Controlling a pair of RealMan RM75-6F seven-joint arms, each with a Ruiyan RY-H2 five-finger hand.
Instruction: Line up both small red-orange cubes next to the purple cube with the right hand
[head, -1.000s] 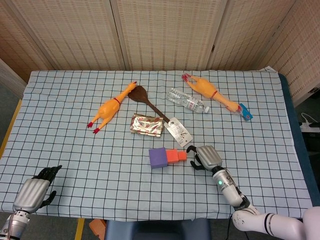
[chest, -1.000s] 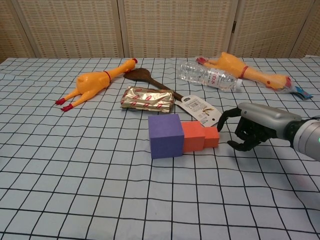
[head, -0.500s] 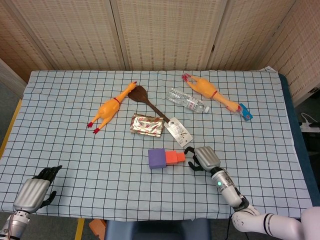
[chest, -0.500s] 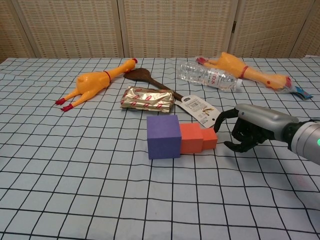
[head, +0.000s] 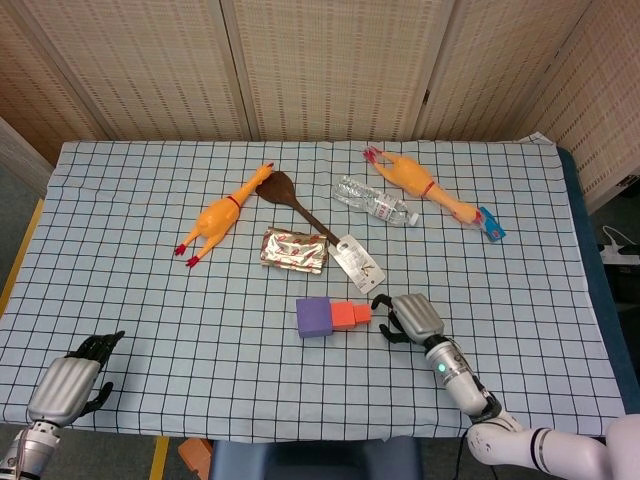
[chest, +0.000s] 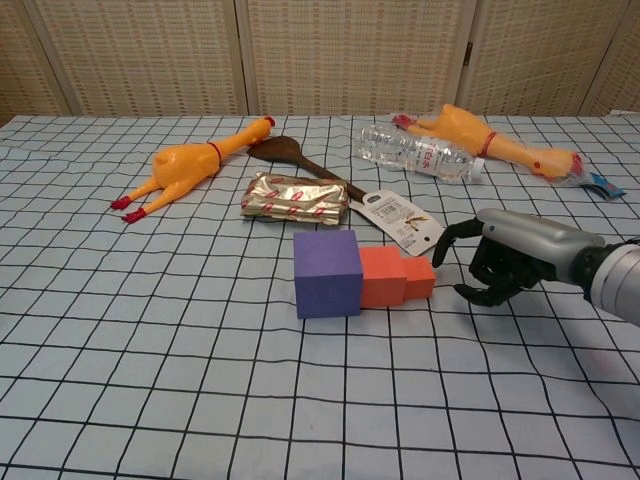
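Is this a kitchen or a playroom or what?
Probably a robot practice room, not a kitchen: a table under a checked cloth, odd props like a rubber chicken and purple cube, and folding woven screens behind.

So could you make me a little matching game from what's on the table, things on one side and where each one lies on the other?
Things:
1. purple cube
2. clear plastic bottle
3. shiny foil packet
4. right hand

Places:
A. beside the rubber chicken at the far right
B. just right of the two red-orange cubes, holding nothing
C. left end of the row of cubes
D. in front of the wooden spoon, behind the cubes

Pairs: 1-C, 2-A, 3-D, 4-B
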